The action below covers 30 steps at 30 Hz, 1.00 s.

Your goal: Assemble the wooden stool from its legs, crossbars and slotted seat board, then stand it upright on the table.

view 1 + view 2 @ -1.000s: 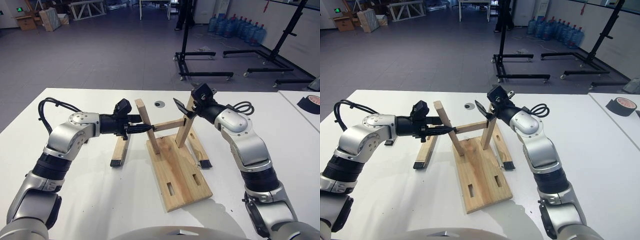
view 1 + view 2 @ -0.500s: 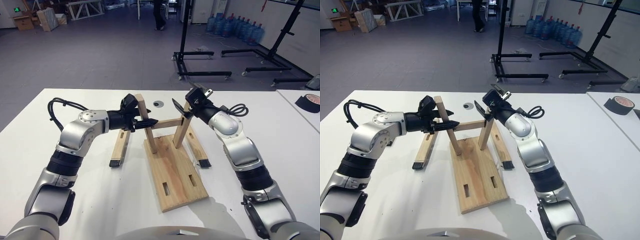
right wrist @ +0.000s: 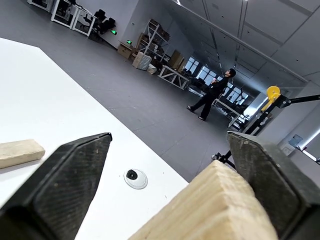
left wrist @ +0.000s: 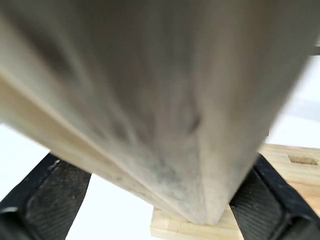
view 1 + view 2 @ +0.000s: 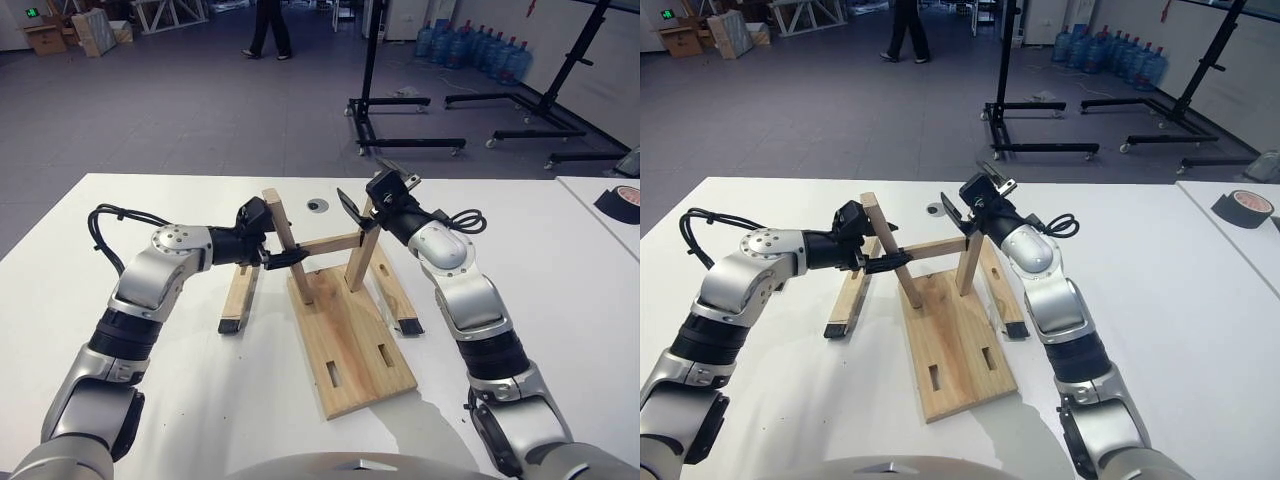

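Moved: my left end effector (image 5: 290, 257), now lower, clamped on left leg (image 5: 278, 215).
Partner: right end effector (image 3: 169, 142) apart.
Care: hold leg plumb.

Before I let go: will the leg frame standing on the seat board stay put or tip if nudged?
Probably tippy: the leg frame stands tall on narrow feet, its legs slanted, with the left tool clamped on one. Likely stiff, since the crossbar ties both legs. The seat board lies flat and broad, so it should stay down.
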Motion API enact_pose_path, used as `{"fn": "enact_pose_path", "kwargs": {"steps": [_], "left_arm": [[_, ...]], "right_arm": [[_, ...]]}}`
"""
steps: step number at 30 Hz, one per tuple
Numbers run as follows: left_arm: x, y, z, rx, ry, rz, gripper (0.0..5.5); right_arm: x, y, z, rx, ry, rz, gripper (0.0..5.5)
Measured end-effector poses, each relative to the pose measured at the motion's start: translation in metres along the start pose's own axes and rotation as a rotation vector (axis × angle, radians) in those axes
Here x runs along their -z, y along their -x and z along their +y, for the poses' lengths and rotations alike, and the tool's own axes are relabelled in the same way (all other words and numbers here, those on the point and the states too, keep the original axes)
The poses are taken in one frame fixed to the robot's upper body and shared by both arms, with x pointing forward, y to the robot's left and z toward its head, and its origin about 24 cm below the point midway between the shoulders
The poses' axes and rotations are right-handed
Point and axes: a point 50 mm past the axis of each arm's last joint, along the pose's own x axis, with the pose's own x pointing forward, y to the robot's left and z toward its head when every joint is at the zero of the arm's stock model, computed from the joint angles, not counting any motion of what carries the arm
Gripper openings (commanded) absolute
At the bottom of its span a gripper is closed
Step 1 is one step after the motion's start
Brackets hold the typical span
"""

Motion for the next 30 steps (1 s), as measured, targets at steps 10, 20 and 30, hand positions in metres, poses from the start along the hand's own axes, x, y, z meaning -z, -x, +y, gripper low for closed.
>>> {"fn": "enact_pose_path", "kwargs": {"steps": [10,20,30], "left_arm": [[0.003,0.021,0.017,-0.059,-0.082,0.036,4.09],[0.025,0.006,0.023,-0.085,-0.061,0.089,4.09],[0.068,0.089,0.024,-0.611,0.224,0.073,4.09]], "right_arm": [[-0.015,0.008,-0.036,0.089,-0.083,-0.067,4.2],[-0.053,0.034,-0.043,-0.289,-0.492,-0.35,4.2],[-0.008,0.074,0.013,-0.526,-0.813,-0.137,4.2]]}}
